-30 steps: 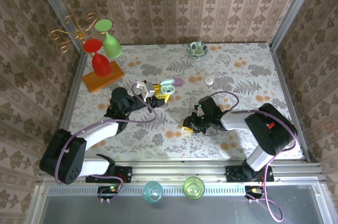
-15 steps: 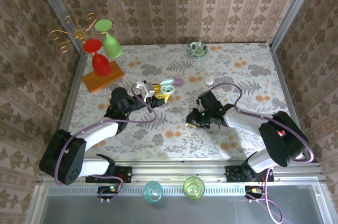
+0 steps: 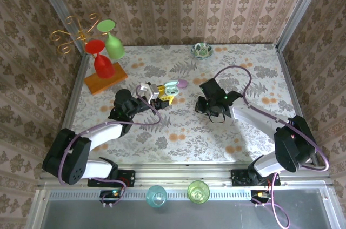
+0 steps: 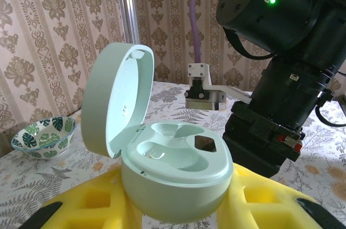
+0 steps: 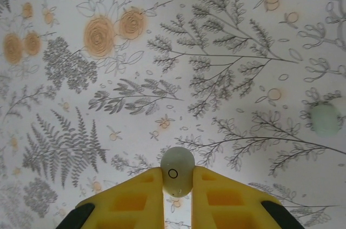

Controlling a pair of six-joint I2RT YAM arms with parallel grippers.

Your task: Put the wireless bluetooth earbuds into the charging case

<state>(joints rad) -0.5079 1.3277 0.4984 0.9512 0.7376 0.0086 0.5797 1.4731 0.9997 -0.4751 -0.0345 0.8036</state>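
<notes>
Between the tips of the right tool (image 5: 177, 184), I am pinching a bud (image 5: 177, 170) above the worktop (image 5: 216, 51); the left tool (image 3: 161, 94) is gripping the case (image 4: 178, 177), lid open, sockets up to receive it.

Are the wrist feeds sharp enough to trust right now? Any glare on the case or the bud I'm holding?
Right wrist: the earbud in the right claw is sharp with no glare, and the tablecloth is crisp. Left wrist: the open case is in focus, with only a faint sheen in its sockets. Top external: even light, with a soft shadow beside the right arm.
</notes>
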